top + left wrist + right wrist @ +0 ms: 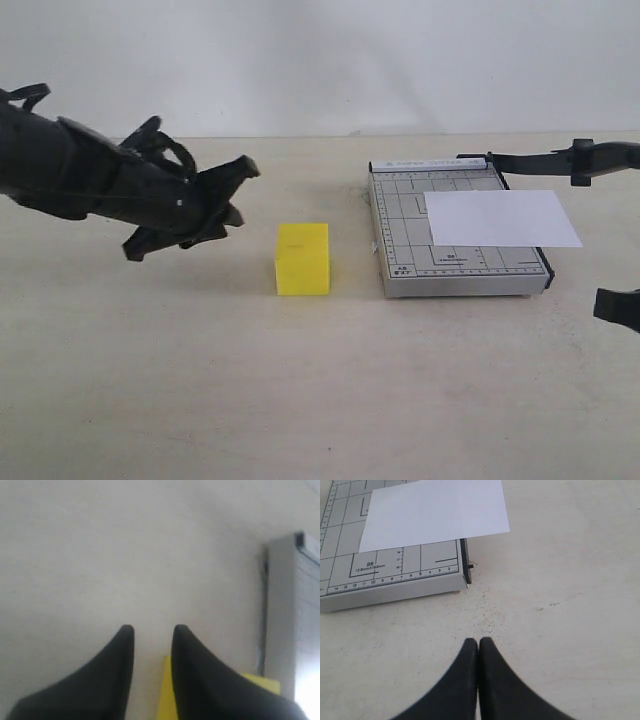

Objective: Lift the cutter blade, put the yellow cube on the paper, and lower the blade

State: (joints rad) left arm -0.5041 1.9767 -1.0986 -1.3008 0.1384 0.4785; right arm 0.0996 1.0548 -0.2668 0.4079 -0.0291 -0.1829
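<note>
Left of the grey base (400, 245), on the worktop (300, 400): yellow cube (302, 258), not yet on the paper (500, 218). Further left of the base, up off the worktop: left claw (153, 629), tips only a little apart, holding nothing. Looks too narrow for the cube; could bump it away or tip it if lowered like that. Right of the base, near its front corner: right claw (478, 642), pinched tight, empty. On top of the base: the paper, poking past the right edge; could slide if nudged. Up off the base, out from its back corner: cutter blade (560, 160), no claw on it; might drop early onto claw or cube. No box, bowl or tray; only the base, carrying just the paper.
</note>
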